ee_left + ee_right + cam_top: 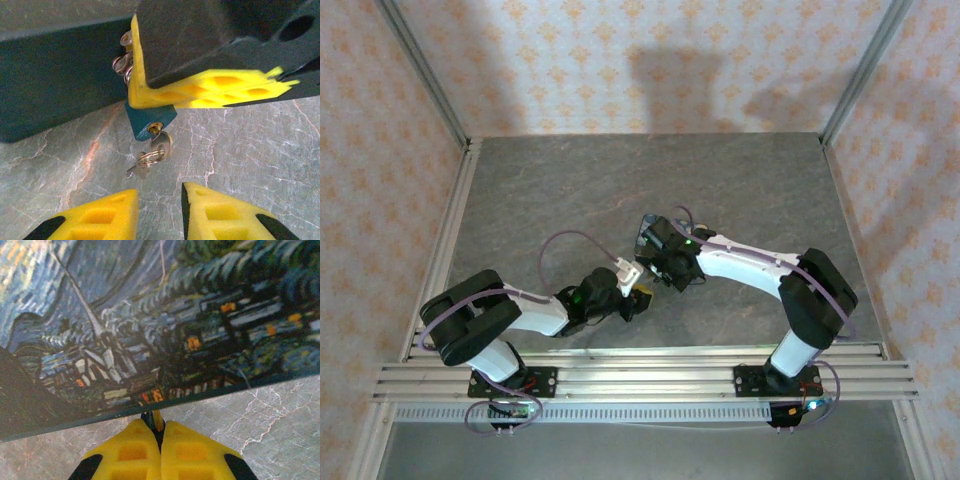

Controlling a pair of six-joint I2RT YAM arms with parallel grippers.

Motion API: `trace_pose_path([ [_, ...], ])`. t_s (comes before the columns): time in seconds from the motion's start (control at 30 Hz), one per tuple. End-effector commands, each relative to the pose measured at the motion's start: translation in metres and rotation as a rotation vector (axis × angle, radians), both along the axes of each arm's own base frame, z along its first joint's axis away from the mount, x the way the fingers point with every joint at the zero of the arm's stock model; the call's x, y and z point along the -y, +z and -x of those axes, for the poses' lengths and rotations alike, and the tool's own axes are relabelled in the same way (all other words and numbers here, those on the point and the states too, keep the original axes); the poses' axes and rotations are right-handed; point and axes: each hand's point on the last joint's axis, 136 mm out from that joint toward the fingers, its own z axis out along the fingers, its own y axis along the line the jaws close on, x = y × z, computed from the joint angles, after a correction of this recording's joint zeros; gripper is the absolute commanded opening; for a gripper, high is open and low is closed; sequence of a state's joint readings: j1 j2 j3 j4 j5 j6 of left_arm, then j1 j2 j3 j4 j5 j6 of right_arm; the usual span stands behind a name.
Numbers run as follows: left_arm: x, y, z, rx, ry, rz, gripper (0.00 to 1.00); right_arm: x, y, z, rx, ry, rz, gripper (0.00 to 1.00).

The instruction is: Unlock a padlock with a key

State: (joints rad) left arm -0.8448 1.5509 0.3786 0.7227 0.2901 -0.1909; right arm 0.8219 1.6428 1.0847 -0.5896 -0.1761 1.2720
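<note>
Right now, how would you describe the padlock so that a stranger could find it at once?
Find the big dark blue painted rectangular box. At its edge, under the yellow-padded right end effector, sits a tiny blue padlock. Unlike the box, it is a plain small block with silvery keys on a ring hanging from it.

Your top external view looks down from above and behind the arm bases on the whole grey marbled table [620, 180]. Your left wrist view peers past the yellow-padded left gripper [160, 191], low and close to the dark blue painted rectangular box [55, 85]. Your right wrist view, over the yellow-padded right gripper [159, 424], sits close against that box's painted face. Both wrist views share box and table.
</note>
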Motion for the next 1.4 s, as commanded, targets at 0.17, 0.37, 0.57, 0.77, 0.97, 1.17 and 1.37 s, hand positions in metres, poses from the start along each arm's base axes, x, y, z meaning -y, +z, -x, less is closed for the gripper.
trace_pose_path([
  [0.17,0.023,0.027,-0.017,0.095,-0.024,0.036,0.28,0.002,-0.002,0.01,-0.038,-0.016,-0.006,0.0],
  [0.37,0.031,0.02,-0.022,0.079,-0.033,0.028,0.27,0.0,-0.003,0.011,-0.045,-0.017,-0.015,0.0],
  [0.57,0.033,0.011,-0.023,0.061,-0.032,0.014,0.06,0.0,-0.005,0.011,-0.049,-0.024,-0.017,0.0],
  [0.77,0.03,0.008,-0.025,0.05,-0.011,0.012,0.0,0.0,-0.005,0.012,-0.049,-0.031,-0.019,0.06],
  [0.97,0.025,0.004,-0.026,0.032,0.029,0.032,0.0,0.001,-0.002,0.011,-0.04,-0.035,-0.025,0.29],
  [1.17,0.018,-0.002,-0.03,0.008,0.09,0.035,0.0,0.009,0.01,0.01,-0.005,-0.041,-0.007,0.44],
  [1.37,0.012,-0.003,-0.032,-0.013,0.13,0.026,0.0,0.027,0.026,0.014,0.038,-0.057,0.021,0.47],
])
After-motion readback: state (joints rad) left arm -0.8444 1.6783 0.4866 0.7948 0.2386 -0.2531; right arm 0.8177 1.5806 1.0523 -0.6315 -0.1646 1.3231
